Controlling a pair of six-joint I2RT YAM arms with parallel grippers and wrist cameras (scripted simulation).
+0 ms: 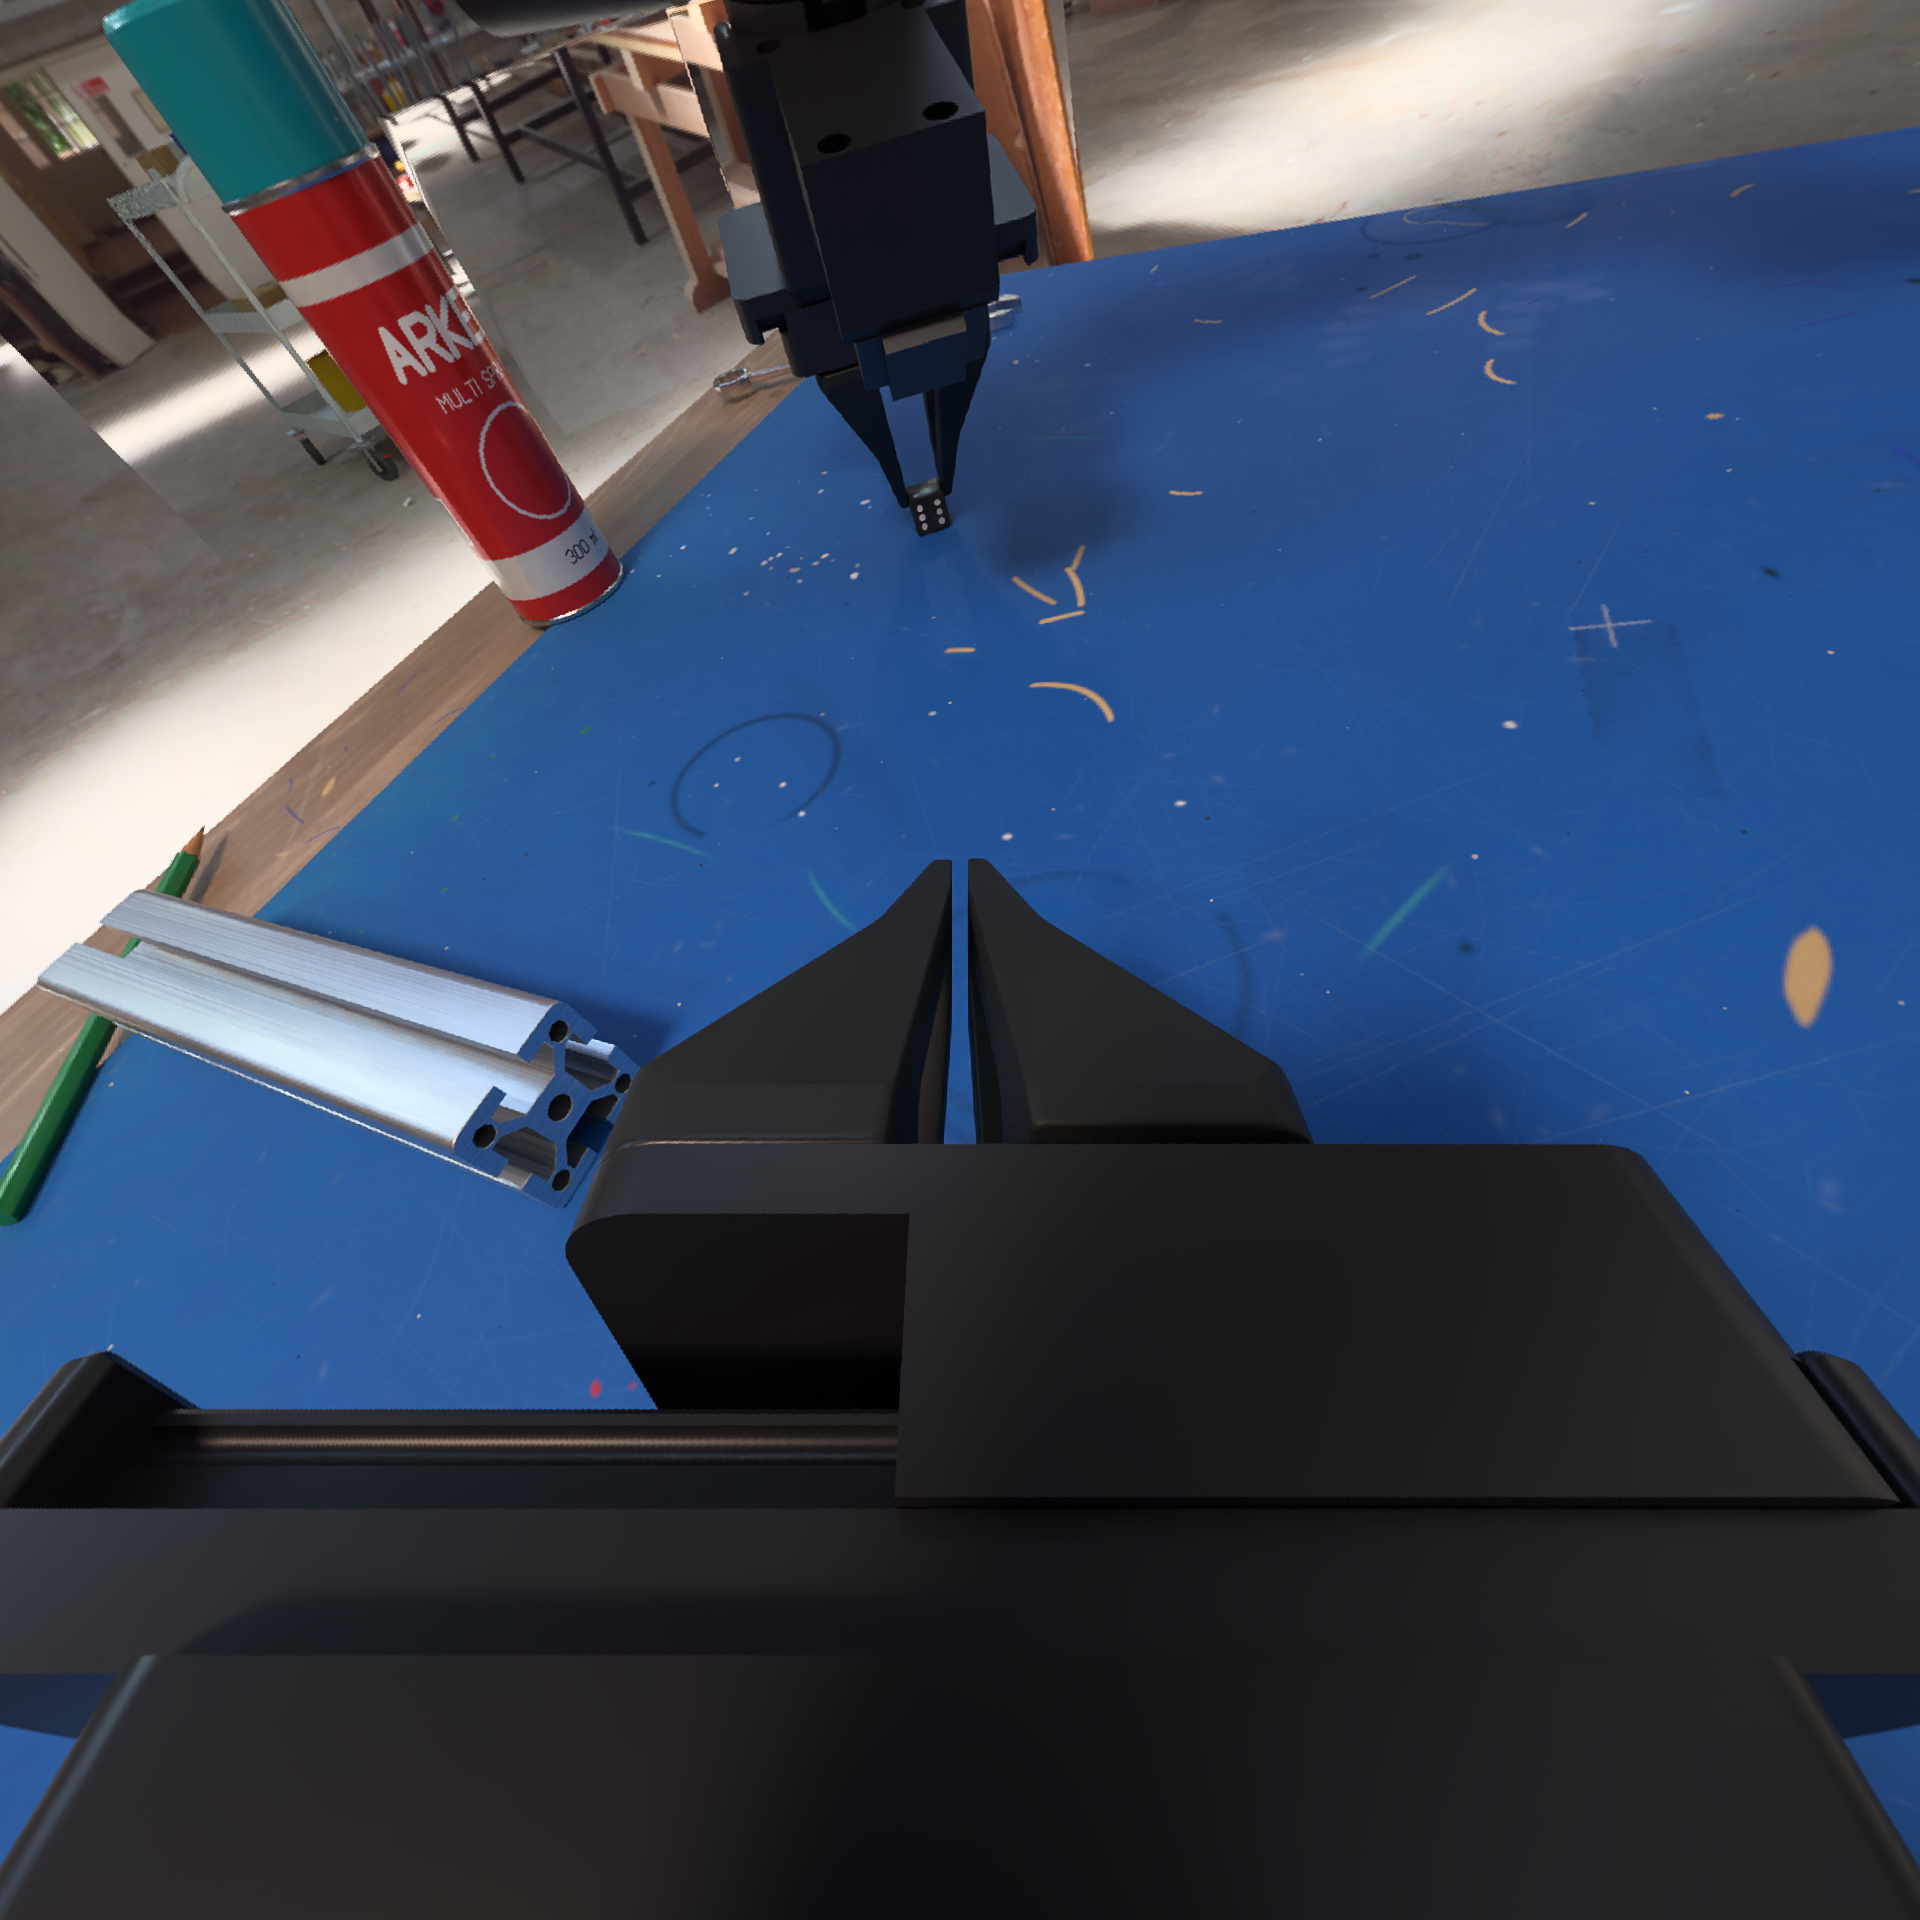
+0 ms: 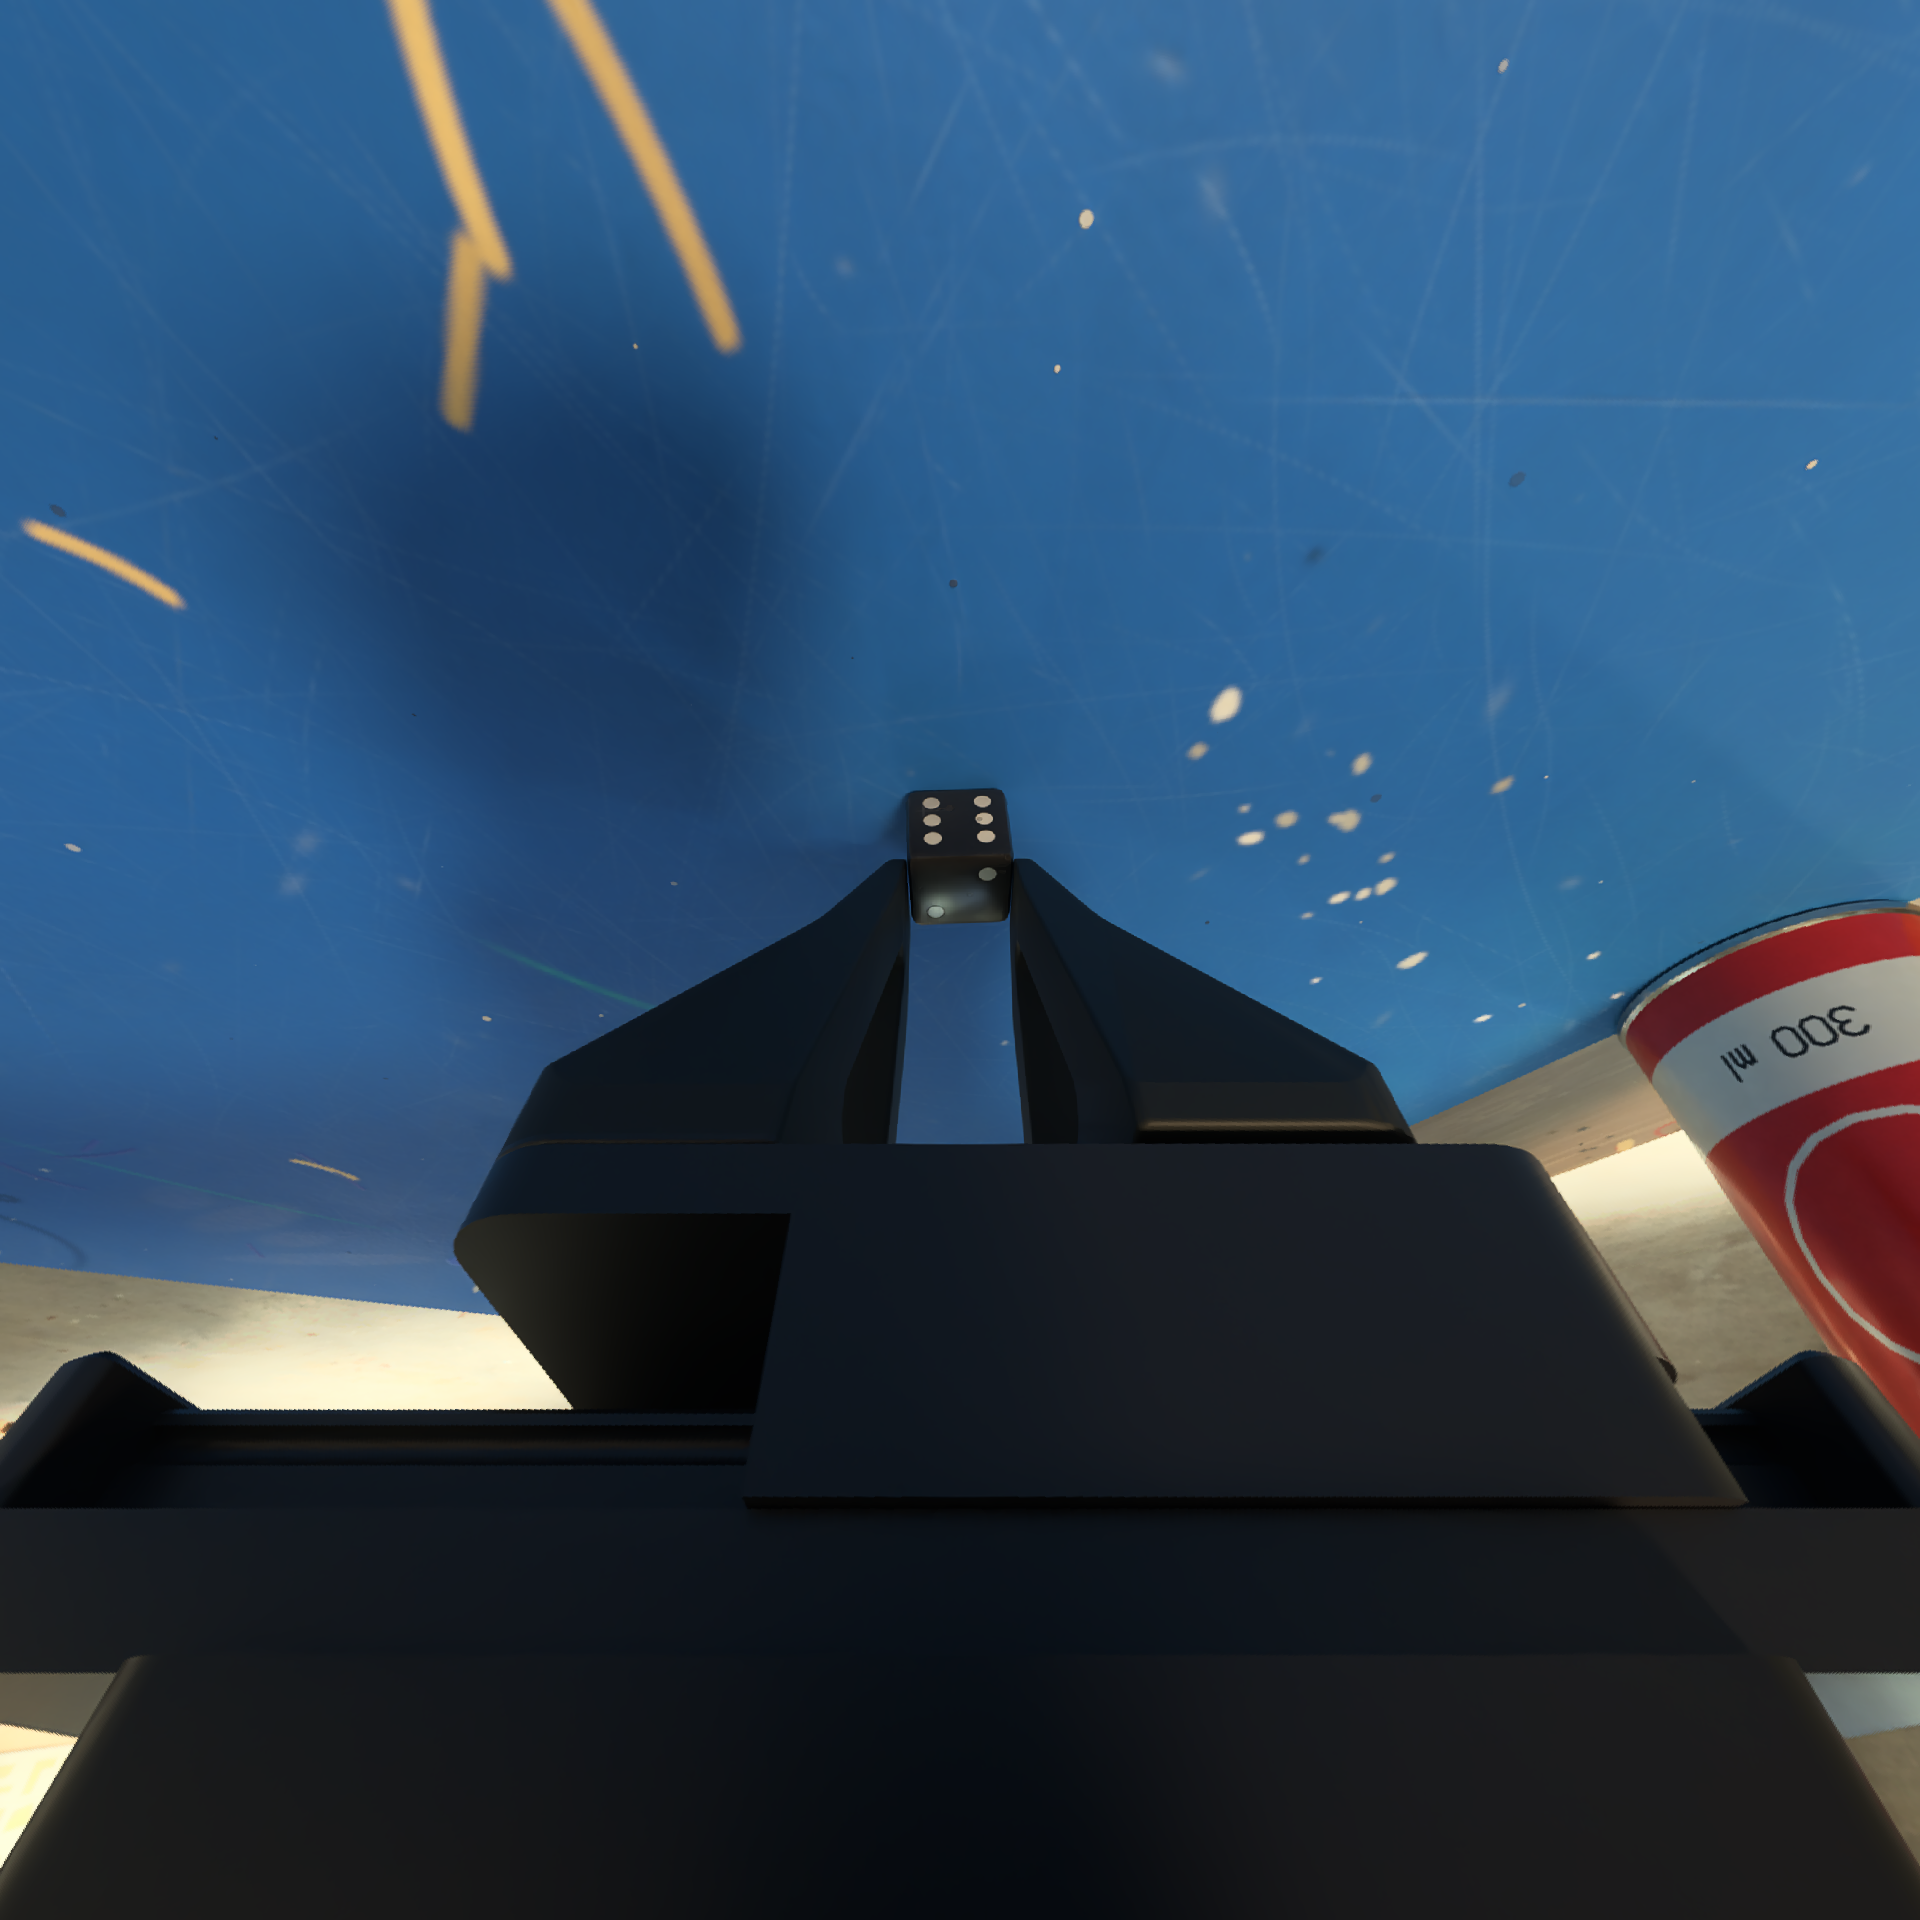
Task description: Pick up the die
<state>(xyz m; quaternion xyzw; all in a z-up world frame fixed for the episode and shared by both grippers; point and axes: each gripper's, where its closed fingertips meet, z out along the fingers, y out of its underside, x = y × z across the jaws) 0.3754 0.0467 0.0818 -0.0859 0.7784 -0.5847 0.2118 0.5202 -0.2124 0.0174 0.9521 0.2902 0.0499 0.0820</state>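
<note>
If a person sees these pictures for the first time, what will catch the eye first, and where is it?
First, the small black die with pale dots, pinched between the fingertips of the right gripper over the scratched blue mat. Next, the tall red spray can with a teal cap at the mat's far left edge, and the aluminium profile beside the shut left gripper.

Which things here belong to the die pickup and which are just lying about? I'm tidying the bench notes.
Job in hand:
die, pinched at the fingertips
right gripper, shut on the die

Lying about:
spray can
aluminium rail
green pencil
left gripper, shut on nothing
blue mat
</note>
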